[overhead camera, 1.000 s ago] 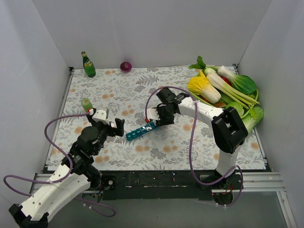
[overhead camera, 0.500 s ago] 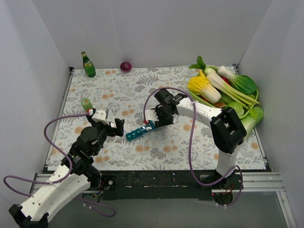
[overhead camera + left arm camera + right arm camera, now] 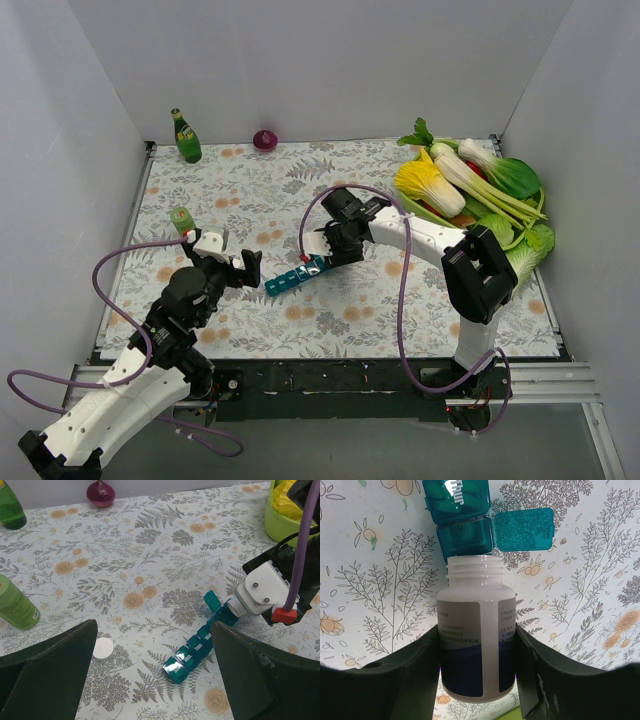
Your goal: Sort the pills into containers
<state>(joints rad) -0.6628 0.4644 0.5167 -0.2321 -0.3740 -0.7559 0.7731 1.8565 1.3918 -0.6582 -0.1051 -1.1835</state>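
Floral table cloth (image 3: pixel 300 190): one.
Arms: two.
Green bowl (image 3: pixel 272 522) heaped with leafy vegetables (image 3: pixel 470 185): one, far right corner.
Green glass bottle (image 3: pixel 185 137): one, upright, far left.
Green can (image 3: pixel 181 220): one, upright, left side.
Teal pill organiser (image 3: pixel 192 652): one strip, lying diagonally mid-table between the grippers. End lid (image 3: pixel 522 530) is flipped open; compartment count not readable.
White pill bottle (image 3: pixel 475 605): one, uncapped, with its mouth at the open end compartment.
Purple onion (image 3: pixel 265 139): one, at the back wall.
White cap (image 3: pixel 103 648): one, flat on cloth, left of the strip.

Right gripper (image 3: pixel 476 630): fingers part-spread, clamped on the pill bottle's sides.
Left gripper (image 3: pixel 153 625): fingers fully spread, holding nothing, near the strip's near end.
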